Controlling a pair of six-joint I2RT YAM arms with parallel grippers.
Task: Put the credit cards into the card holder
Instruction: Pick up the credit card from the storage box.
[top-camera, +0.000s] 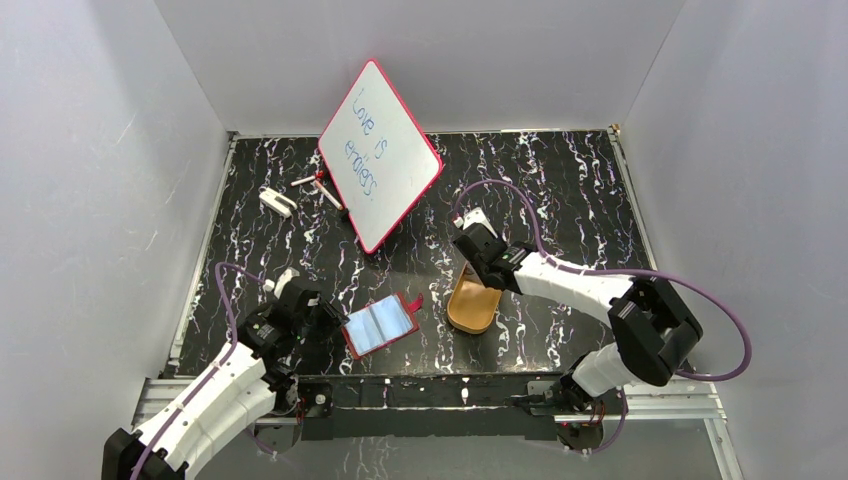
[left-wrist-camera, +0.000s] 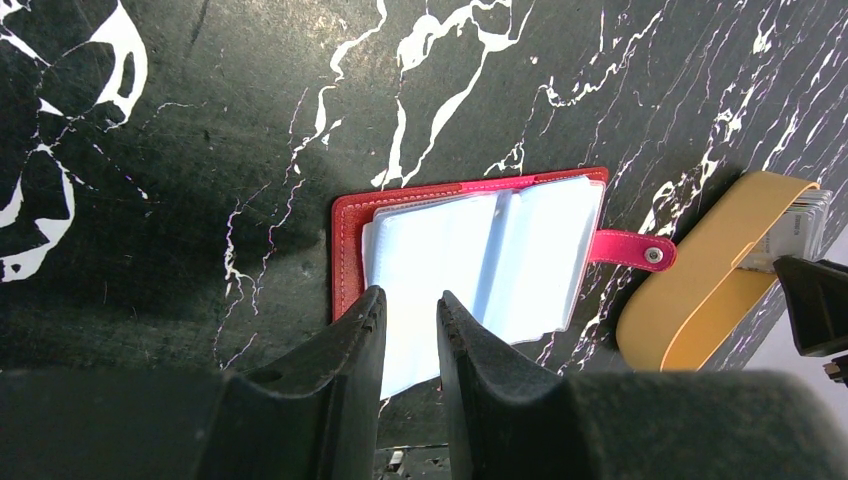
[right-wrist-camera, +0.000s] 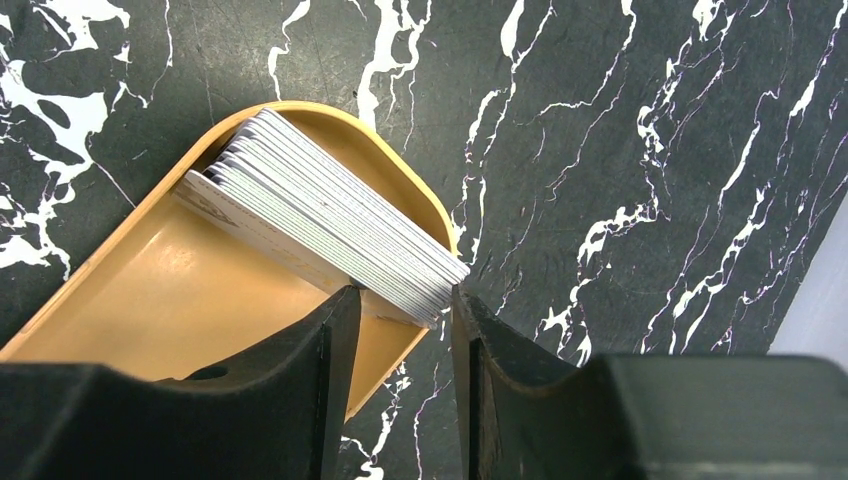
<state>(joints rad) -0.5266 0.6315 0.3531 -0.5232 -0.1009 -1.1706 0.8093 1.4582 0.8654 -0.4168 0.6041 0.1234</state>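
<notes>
- On the tabletop (top-camera: 560, 200), near its front edge, the card holder (left-wrist-camera: 480, 250) lies open and flat, its clear sleeves up and its snap tab (left-wrist-camera: 630, 250) pointing toward the tray (right-wrist-camera: 150, 300) just beside it.
- The cards (right-wrist-camera: 330, 225) stand on edge in a tight stack at one end of that tray. None lies loose on the tabletop.
- The visible sleeves look pale and empty, so I judge that no card has gone in, though a card deep inside a sleeve would be hard to spot.
- The left gripper (left-wrist-camera: 408, 325) is at the holder's far-left corner. Its fingers (left-wrist-camera: 365, 340) are only a narrow gap apart, with a sleeve's edge showing in that gap. Whether they pinch the sleeve or merely hover over it, I cannot tell.
- The right gripper (right-wrist-camera: 400, 320) is down at the tray. Its fingers (right-wrist-camera: 335, 330) stand apart, astride the stack's near corner. I cannot tell whether they have a card clamped.
- Left to do, by my reading, is nearly everything: separate one card, lift it, carry it across to the holder, slide it into a sleeve, and repeat through the stack.
- The likely snag is taking several cards at once, since they sit packed together.
</notes>
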